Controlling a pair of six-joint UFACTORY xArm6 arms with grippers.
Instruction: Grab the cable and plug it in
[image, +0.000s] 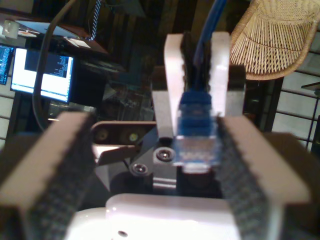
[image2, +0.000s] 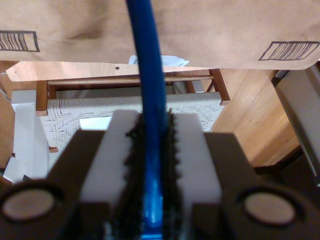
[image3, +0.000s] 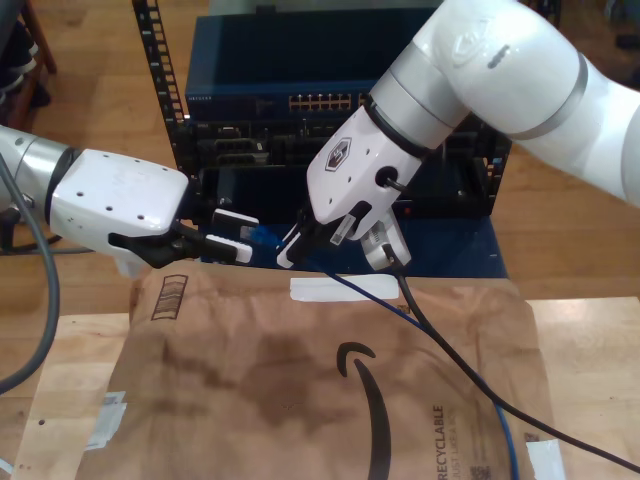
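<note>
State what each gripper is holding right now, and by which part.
My second gripper is shut on the blue cable, just behind its plug. My first gripper is open around the plug and holds nothing.

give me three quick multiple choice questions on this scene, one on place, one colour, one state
1. Where is the plug? A on the cardboard; B between my first gripper's fingers; C in a port.
2. What colour is the cable? A blue; B red; C yellow.
3. My second gripper is: A wide open; B shut on the cable; C shut on tape.
Answers: B, the plug sits between the spread fingers; A, it is bright blue; B, both fingers clamp the cable.
</note>
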